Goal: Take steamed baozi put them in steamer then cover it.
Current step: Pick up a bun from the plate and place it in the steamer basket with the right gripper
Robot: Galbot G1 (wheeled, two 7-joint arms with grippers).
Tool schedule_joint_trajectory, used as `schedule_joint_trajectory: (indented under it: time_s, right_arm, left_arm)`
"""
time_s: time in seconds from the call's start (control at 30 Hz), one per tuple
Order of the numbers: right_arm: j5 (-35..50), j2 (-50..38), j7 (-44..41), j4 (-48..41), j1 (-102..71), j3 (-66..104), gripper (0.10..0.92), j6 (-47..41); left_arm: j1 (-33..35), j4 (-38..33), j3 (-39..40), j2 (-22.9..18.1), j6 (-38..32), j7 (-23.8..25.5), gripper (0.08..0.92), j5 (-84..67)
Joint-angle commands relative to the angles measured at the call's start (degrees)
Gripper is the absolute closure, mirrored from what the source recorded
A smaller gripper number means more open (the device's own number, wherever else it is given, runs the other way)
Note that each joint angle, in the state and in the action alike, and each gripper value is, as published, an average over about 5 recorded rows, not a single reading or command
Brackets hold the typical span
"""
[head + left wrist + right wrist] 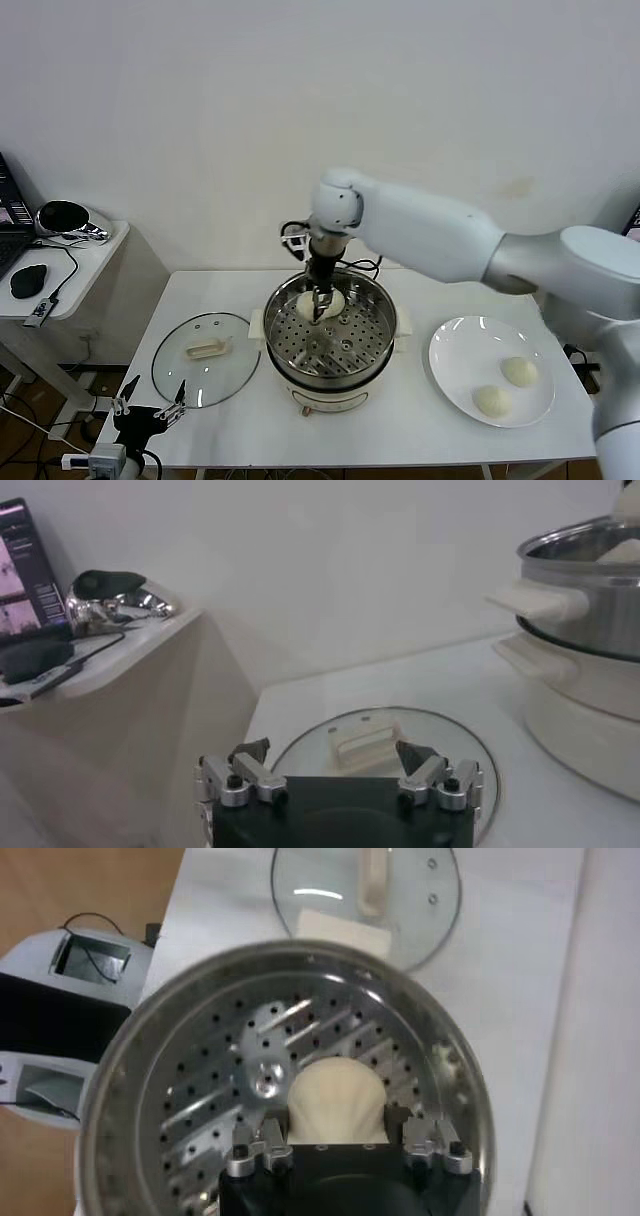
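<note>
Head view shows the right gripper (pixel 322 300) grasping one steamed baozi (pixel 308 303) inside the steamer (pixel 380 345), while the left gripper (pixel 150 408) waits released near the cover (pixel 205 357).

Right arm stretched forward, right claw (pixel 320 303) pointing down with fingers closed, left claw (pixel 150 408) parked low, fingers spread

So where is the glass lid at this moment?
In the head view the glass lid lies flat on the table, on the robot's left of the steamer, just beyond the open left pincer.
</note>
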Motion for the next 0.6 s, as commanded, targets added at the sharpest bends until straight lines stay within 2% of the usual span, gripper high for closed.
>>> schedule_joint_trajectory:
  time_s: [0.03, 0.4, 0.5, 0.6]
  right_arm:
    - [-1.6, 4.5, 1.2, -3.2, -3.4, 0.3, 0.448, -0.5]
    - [-1.7, 4.3, 1.9, -3.2, -4.3, 0.4, 0.447, -0.4]
    - [-1.4, 4.1, 2.3, -3.0, -4.3, 0.6, 0.417, -0.4]
    - [-1.2, 3.4, 2.5, -2.3, -4.1, 1.2, 0.343, -0.4]
  left_arm:
    - [-0.1, 0.0, 0.3, -0.3, 0.1, 0.1, 0.177, -0.2]
    - [-0.2, 0.1, 0.9, -0.9, 0.1, 0.1, 0.177, -0.2]
    - [-0.2, 0.0, 0.9, -1.0, 0.1, 0.1, 0.177, -0.1]
    - [0.0, -0.2, 1.0, -1.1, 0.1, 0.1, 0.177, -0.1]
